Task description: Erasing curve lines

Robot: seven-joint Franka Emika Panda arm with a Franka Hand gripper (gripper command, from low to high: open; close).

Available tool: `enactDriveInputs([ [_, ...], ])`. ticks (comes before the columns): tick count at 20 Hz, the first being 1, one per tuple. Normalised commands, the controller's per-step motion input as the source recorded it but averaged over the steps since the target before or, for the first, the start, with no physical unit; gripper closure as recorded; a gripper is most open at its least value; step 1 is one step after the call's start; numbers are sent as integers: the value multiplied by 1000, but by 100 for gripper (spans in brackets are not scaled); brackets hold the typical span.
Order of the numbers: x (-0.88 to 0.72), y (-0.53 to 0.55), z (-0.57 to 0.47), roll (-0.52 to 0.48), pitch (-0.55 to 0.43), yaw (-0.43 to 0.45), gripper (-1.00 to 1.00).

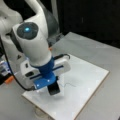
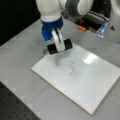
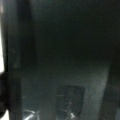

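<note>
Board (image 2: 87, 82): white, smooth, glossy, pale wood-like edge. Table (image 2: 22, 50): grey, matt. Eraser (image 2: 51, 49): black, matt.

1. White rectangular board (image 2: 82, 82) lies flat on the grey table (image 2: 20, 62).
2. Thin dark-grey wavy squiggle (image 2: 71, 68) sits mid-board, unerased.
3. White gripper (image 2: 58, 46) holding a black block eraser (image 2: 52, 49) hovers at the board's top-left edge.

Both front views look down at the whiteboard (image 1: 87, 77) from different angles.
</note>
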Motion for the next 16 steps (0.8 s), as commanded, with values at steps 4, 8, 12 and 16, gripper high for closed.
enactDriveInputs([
  [4,-422,258,-218,-74,-250,-194,100],
  [8,-392,376,-249,6,-275,-216,100],
  [12,-281,349,-214,66,-276,-236,100],
  [16,-181,220,-181,61,-247,-210,100],
])
